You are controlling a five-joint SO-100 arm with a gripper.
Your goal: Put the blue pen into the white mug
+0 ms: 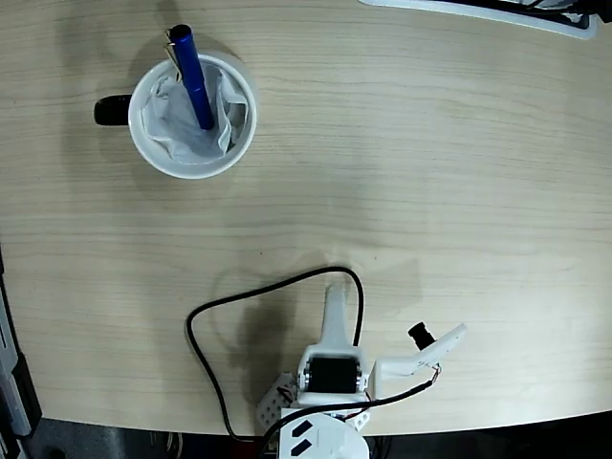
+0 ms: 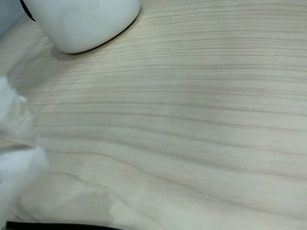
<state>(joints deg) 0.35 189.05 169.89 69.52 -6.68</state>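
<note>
The white mug [image 1: 151, 153] stands at the upper left of the fixed view, with its black handle [image 1: 112, 111] pointing left and crumpled white lining inside. The blue pen [image 1: 194, 81] stands tilted in the mug. Its tip is down in the lining, and its cap with the silver clip leans over the far rim. My gripper [image 1: 337, 296] is folded back at the bottom centre, far from the mug, and looks shut and empty. In the wrist view the mug's base [image 2: 81, 24] shows at the top left, and a blurred white finger [image 2: 17, 163] lies at the left edge.
A black cable [image 1: 239, 296] loops over the table to the left of the arm's base. The edge of a white and dark object [image 1: 478, 10] crosses the top right corner. The table's front edge runs just below the arm's base.
</note>
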